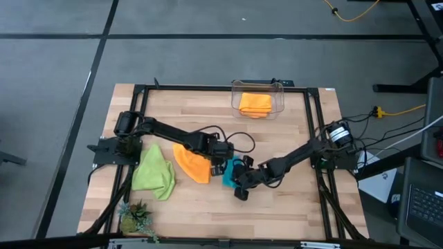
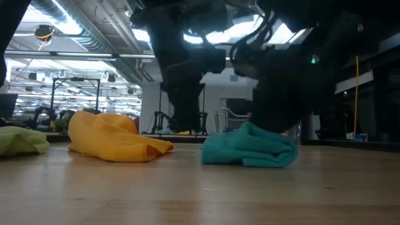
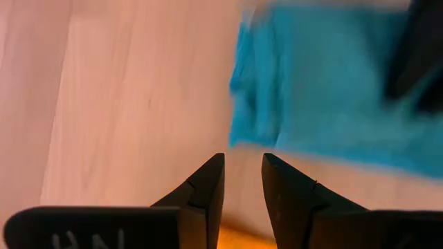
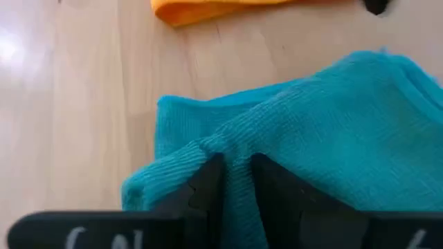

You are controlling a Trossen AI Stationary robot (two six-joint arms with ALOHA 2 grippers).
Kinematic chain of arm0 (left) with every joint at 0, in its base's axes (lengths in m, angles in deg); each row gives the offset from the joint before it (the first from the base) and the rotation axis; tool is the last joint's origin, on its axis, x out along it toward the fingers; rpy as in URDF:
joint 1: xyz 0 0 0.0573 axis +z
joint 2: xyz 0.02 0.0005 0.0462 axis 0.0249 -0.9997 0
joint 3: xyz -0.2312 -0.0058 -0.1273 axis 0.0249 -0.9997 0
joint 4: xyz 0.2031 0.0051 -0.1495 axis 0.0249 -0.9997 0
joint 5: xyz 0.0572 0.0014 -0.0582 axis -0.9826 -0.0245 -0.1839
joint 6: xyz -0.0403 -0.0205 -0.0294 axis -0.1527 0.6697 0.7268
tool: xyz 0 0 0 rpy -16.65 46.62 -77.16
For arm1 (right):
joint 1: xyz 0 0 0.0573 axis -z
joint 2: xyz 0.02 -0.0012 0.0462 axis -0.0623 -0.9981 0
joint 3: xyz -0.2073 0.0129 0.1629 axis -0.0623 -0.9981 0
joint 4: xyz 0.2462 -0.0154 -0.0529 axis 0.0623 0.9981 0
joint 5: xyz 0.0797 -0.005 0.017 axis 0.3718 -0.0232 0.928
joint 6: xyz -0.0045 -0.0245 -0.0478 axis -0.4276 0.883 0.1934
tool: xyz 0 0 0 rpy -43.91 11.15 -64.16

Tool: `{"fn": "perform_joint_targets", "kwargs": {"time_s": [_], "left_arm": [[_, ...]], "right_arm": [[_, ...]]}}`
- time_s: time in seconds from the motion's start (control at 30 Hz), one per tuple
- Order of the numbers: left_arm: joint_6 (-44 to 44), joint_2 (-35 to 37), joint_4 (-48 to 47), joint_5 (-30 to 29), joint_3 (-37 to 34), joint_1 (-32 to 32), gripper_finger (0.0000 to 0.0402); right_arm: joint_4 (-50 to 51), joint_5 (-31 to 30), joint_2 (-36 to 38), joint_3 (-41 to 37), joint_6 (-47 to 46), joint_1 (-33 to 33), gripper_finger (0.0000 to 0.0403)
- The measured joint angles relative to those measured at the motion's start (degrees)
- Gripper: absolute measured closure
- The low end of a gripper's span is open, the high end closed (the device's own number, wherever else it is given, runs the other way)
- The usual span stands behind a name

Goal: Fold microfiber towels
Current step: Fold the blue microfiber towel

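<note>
Butcher-block planks form the table [image 1: 291, 207], framed by black rails on a grey floor. From above, the turquoise towel [image 1: 230, 173] lies bunched near the table's middle, and it serves as the landmark: just to its left lies a loose orange towel [image 1: 192, 163], farther left the lime green towel [image 1: 155, 171], and well beyond it toward the table's far edge a clear bin [image 1: 235, 97] holds a second orange towel, folded [image 1: 255, 104]. A small green plant [image 1: 136, 217] stands at the near left corner. The left gripper [image 1: 223, 158] hangs at the turquoise towel's left edge; the right gripper [image 1: 240, 181] sits on its right side. At table height, the turquoise towel [image 2: 250, 147] rests as a low mound on the wood, the orange one [image 2: 115, 139] beside it, the green one [image 2: 22, 140] at the frame's edge, both dark arms coming down above. The left wrist camera shows the left gripper [image 3: 243, 173] with a narrow gap between its fingers, holding nothing, its tips just short of the turquoise cloth [image 3: 325, 90]. The right wrist camera shows the right gripper [image 4: 237, 169] pinching a raised fold of the turquoise towel [image 4: 332, 124] between nearly closed fingers.
</note>
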Motion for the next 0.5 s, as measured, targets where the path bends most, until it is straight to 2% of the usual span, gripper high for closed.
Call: {"fn": "perform_joint_targets", "kwargs": {"time_s": [0.1,0.2,0.37,0.5], "left_arm": [[0.02,0.0,3.26,0.39,0.04,-0.29,0.031],[0.01,0.0,6.1,3.35,0.06,-0.58,0.031],[0.02,0.0,7.37,4.76,0.06,-1.18,0.031],[0.02,-0.88,7.06,8.7,-0.01,-1.98,0.0311]], "right_arm": [[-5.49,-0.27,-3.07,0.27,-0.96,0.0,0.0319],[-8.22,-0.25,-3.82,0.19,-0.79,0.0,0.0319],[-5.61,-0.31,-1.81,-0.03,1.75,0.0,0.0319],[-1.28,-1.56,-0.71,-0.01,1.82,-0.01,0.0319]]}}
